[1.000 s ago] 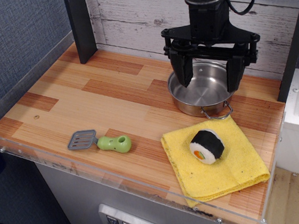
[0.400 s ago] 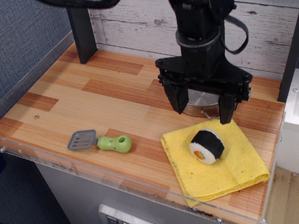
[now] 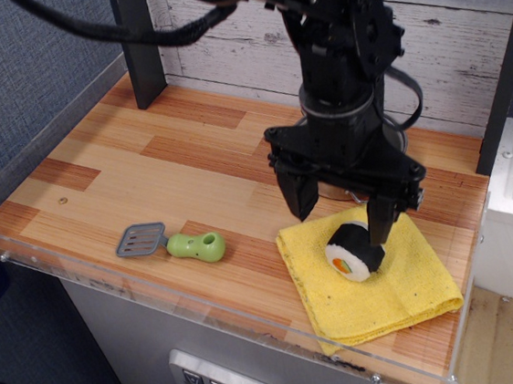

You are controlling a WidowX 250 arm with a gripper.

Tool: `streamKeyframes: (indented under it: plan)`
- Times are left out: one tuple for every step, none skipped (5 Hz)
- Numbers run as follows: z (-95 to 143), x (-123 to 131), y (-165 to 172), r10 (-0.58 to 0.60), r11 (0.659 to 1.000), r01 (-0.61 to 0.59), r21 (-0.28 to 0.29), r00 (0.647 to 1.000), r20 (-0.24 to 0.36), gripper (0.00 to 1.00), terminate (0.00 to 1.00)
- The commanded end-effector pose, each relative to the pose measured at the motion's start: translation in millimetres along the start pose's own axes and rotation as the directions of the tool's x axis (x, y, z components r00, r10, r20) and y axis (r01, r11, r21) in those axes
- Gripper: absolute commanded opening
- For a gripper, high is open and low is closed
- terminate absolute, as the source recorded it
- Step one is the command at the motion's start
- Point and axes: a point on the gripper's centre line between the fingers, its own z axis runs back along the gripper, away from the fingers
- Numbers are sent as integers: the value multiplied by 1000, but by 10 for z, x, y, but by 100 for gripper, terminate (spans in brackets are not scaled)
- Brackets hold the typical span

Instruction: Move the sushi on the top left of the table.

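The sushi (image 3: pixel 353 252) lies on its side on a yellow cloth (image 3: pixel 376 285) at the near right of the counter (image 3: pixel 127 178), its orange and green centre facing the camera; the black pincer (image 3: pixel 340 213) hangs over the cloth's far edge with its jaws wide apart, one finger (image 3: pixel 297 190) left of the roll and clear of it, the other (image 3: pixel 380 218) overlapping the roll's upper right edge, so whether it touches cannot be told; the arm's body hides most of a metal pan behind it, only a sliver of rim (image 3: pixel 354 199) showing; a green-handled toy spatula (image 3: pixel 175 243) lies well apart to the left, near the clear front rim
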Motion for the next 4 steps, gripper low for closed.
streamKeyframes:
  plan:
    - [-209,-82,-23,-26,999,26,-23,1000,13,100,0]
    - [-297,-44,-17,-45,999,45,-29,999,8,100,0]
    - [-311,24,-13,-56,998,56,-12,998,13,100,0]
    - [-284,58,-24,-57,998,57,4,998,27,0,0]
